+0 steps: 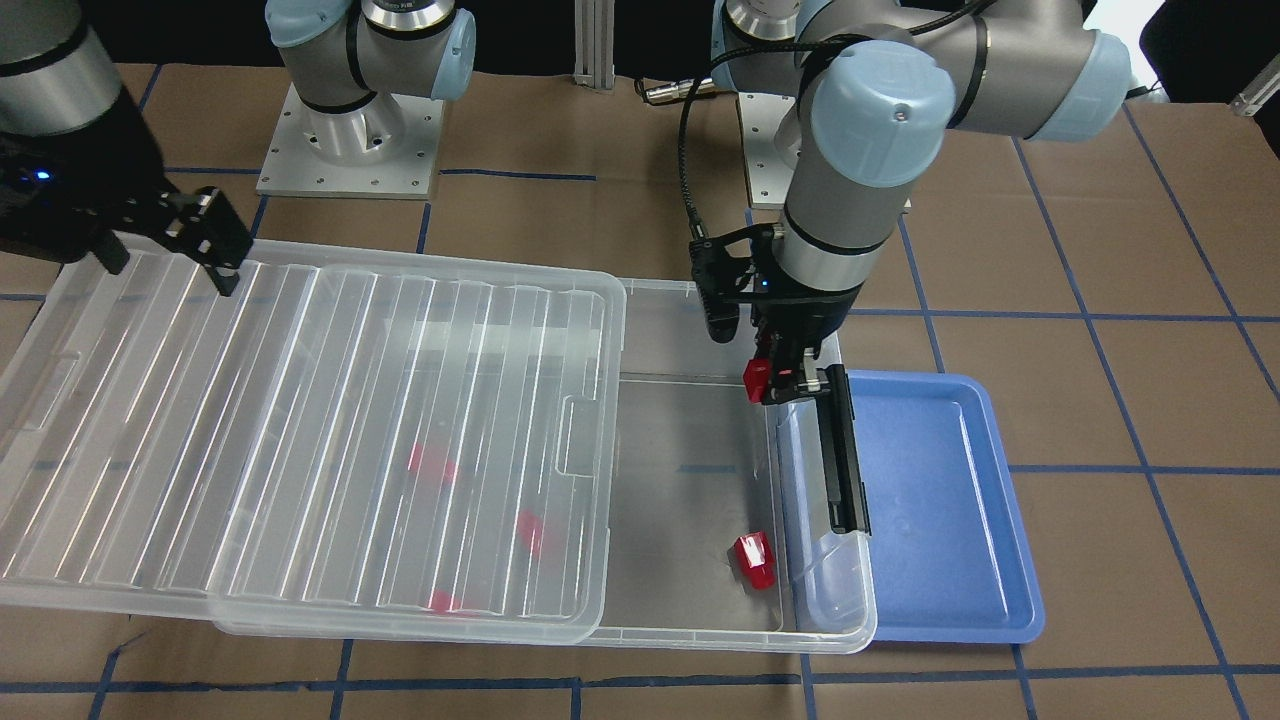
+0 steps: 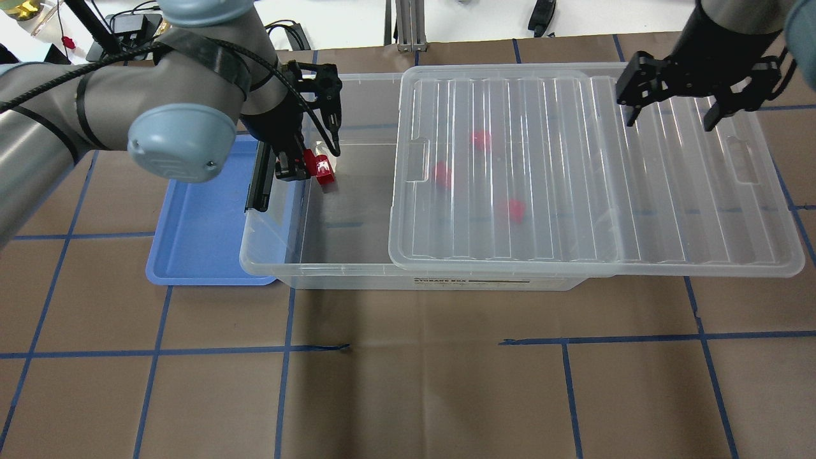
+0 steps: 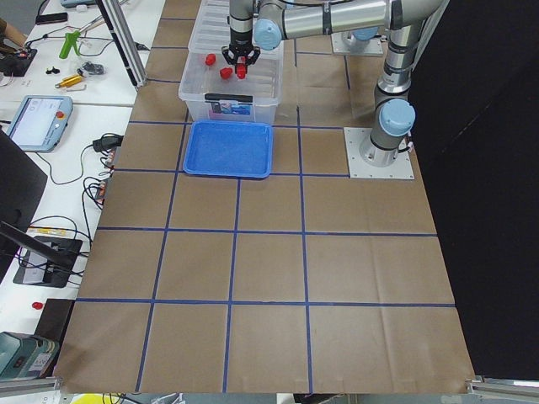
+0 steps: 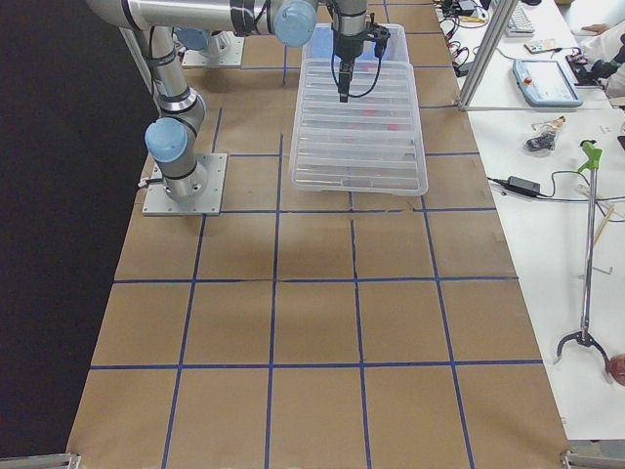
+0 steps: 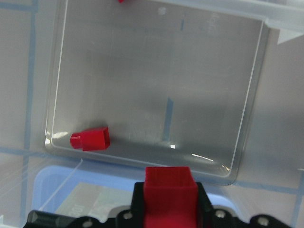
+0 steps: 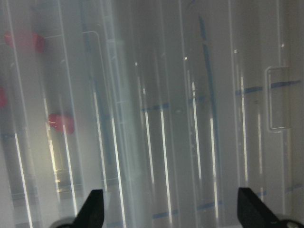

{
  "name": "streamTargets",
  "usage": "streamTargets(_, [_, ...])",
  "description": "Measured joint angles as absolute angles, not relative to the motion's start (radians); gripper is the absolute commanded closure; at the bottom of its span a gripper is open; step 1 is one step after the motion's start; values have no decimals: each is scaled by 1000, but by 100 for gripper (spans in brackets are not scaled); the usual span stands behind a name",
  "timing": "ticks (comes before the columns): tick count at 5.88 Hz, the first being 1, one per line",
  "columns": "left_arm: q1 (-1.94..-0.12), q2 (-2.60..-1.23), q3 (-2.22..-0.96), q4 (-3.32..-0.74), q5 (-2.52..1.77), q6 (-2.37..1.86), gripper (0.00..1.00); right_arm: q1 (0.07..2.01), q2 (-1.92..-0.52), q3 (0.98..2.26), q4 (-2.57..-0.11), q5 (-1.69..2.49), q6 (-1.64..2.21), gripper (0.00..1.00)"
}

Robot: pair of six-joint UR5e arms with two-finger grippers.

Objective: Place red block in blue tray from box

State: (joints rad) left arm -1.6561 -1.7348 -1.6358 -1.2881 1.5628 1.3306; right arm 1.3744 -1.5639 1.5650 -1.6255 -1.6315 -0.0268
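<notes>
My left gripper (image 1: 772,382) is shut on a red block (image 1: 757,378) and holds it above the open end of the clear box (image 1: 700,480), just inside the end wall next to the blue tray (image 1: 930,500). The held block also shows in the overhead view (image 2: 312,163) and the left wrist view (image 5: 169,187). Another red block (image 1: 755,560) lies on the box floor near that wall; it also shows in the left wrist view (image 5: 91,139). Three more (image 2: 481,139) (image 2: 441,173) (image 2: 513,210) lie under the lid. My right gripper (image 2: 669,115) is open above the lid's far end.
The ribbed clear lid (image 2: 574,172) is slid toward my right and overhangs the box there. A black latch (image 1: 840,450) stands up on the end wall between the box and the tray. The tray (image 2: 197,229) holds nothing.
</notes>
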Motion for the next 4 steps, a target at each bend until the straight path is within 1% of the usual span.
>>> streamTargets(2, [-1495,-1723,-1629,-1335,1565,1486,96,1169,-1549,1579,-1636,-1639,-219,0])
streamTargets(4, [-1356,-1752,-1645,-1334,1568,1685,96,991,-1476,1594,-1646,-1680,-353,0])
